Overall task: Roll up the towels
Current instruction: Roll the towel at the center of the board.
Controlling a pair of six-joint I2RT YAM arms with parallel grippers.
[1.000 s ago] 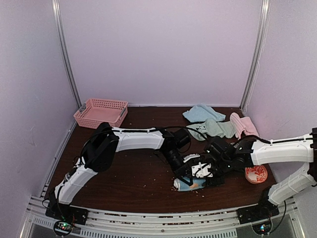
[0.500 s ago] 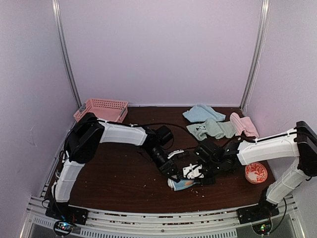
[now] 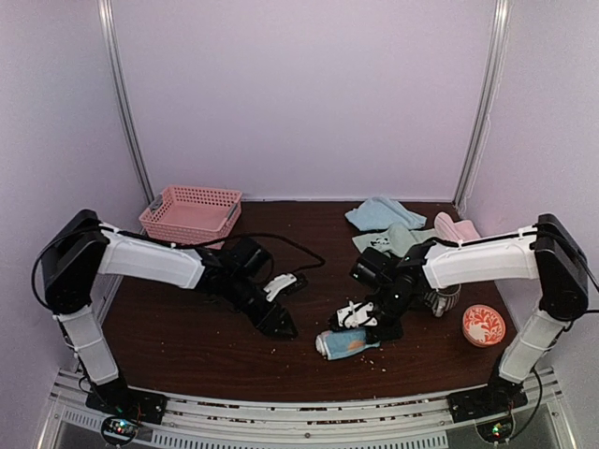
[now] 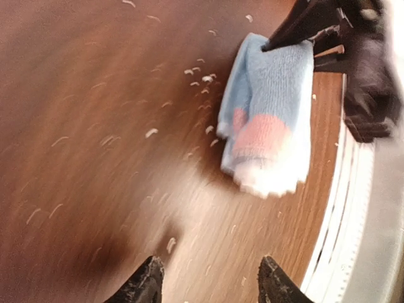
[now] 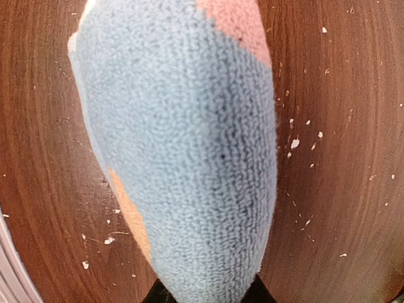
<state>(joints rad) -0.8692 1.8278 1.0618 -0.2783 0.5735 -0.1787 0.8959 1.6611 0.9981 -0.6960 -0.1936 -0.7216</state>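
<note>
From my left wrist the surface [image 4: 95, 126] is smeared with motion, and the bottom edge cuts my left gripper [image 4: 213, 287] down to two dark fingertips [image 4: 146, 285]. The spotted towel [image 4: 268, 120] blurs to white at its near end (edge lost). From my right wrist that towel runs off the top and hides my right gripper [image 5: 205, 293] but for two slivers. From above, my right arm [image 3: 477, 262] covers part of the green towel [image 3: 398, 238], whose mark is too small to read.

Spotted towel [image 3: 348, 344], light blue with pink-orange patches, on a dark brown wood-grain table [image 3: 187, 346]. Behind: a plain towel [image 3: 379, 213], light blue; a green towel [image 3: 401, 236], sage with a small dark mark; a pink towel [image 3: 452, 227]; a pink lattice basket [image 3: 182, 224]; a red-and-white patterned dish [image 3: 484, 325].
</note>
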